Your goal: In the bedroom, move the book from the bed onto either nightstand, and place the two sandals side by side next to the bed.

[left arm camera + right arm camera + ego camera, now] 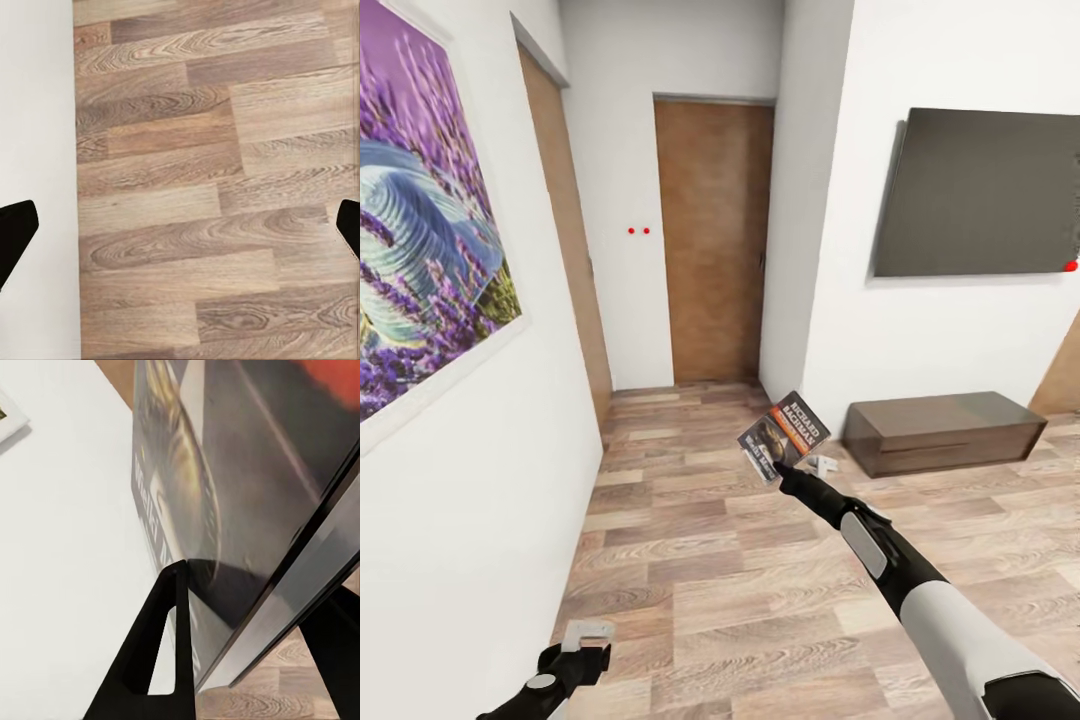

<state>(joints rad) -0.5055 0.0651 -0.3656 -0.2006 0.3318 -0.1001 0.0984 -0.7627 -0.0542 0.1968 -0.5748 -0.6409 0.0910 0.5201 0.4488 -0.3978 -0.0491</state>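
Our right end effector (788, 470) clenched the book (784, 436), tilted, long axis up-right; our left end effector (586, 640) hung released above the floor (210, 187).

Book (784, 436), front cover: author name "RICHARD BACHMAN" in white capitals on the dark grey ground beside the orange band, legible in the head view. Further white lettering lower on the cover is too small to read. In the right wrist view the cover lettering is blurred, illegible.
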